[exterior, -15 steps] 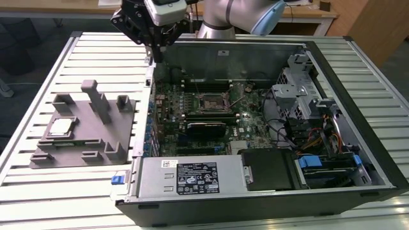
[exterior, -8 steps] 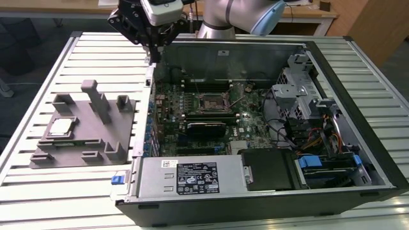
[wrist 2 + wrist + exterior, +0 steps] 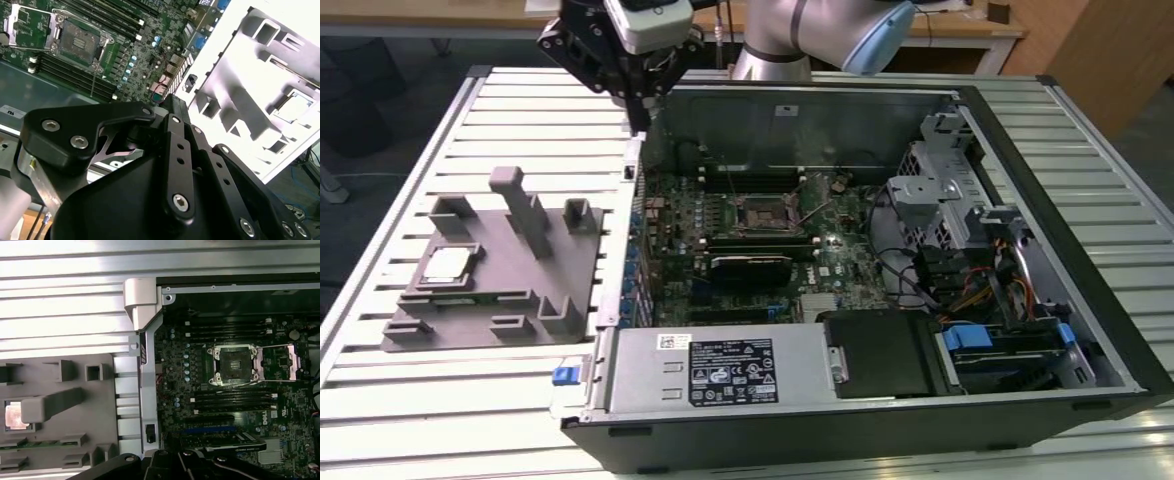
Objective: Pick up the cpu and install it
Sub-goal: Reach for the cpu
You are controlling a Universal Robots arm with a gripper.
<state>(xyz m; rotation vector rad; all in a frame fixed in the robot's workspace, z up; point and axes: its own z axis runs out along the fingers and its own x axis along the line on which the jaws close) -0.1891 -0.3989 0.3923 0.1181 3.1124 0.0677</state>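
The cpu [image 3: 447,265] is a small silvery square chip lying flat in a recess of the grey plastic holder [image 3: 507,290], on the table at the exterior view's left. It also shows in both wrist views [image 3: 295,107] [image 3: 14,416], partly behind a holder post in the first one. The dark socket [image 3: 761,212] on the motherboard has its metal frame swung open [image 3: 235,365] [image 3: 77,40]. My gripper [image 3: 640,122] hangs high over the case's far left corner, well away from the cpu. Its black fingers [image 3: 172,107] are shut with nothing in them.
The open computer case [image 3: 987,130] lies on the slatted white table [image 3: 400,400]. A silver power supply box [image 3: 720,365] fills its near side, and drive cages and cables [image 3: 961,240] stand at the right. Upright posts [image 3: 520,200] rise from the holder.
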